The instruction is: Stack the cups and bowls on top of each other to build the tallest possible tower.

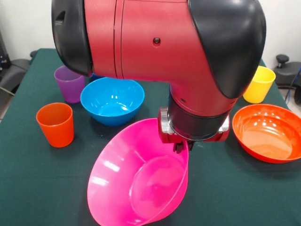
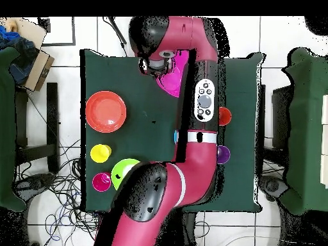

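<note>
Our pincer (image 1: 181,147) sits at the right rim of the pink bowl (image 1: 136,188), and the bowl stands tilted up on its side with its mouth toward the front camera, so we judge the pincer clamped on that rim. The bowl is at the front edge of the desk (image 1: 37,188).

We take it for light, stiff, glossy plastic: slippery, so a thin rim pinch may let it swing or slide. The rim is the only place to hold so wide a bowl.

Just behind it stands the blue bowl (image 1: 112,100), with the purple cup (image 1: 69,83) and orange cup (image 1: 55,124) beside. The orange bowl (image 1: 268,133) and yellow cup (image 1: 259,84) lie on the other side. The overhead view adds a green bowl (image 2: 122,172) and a small pink cup (image 2: 101,182) near the base. The arm hides the middle of the desk.
</note>
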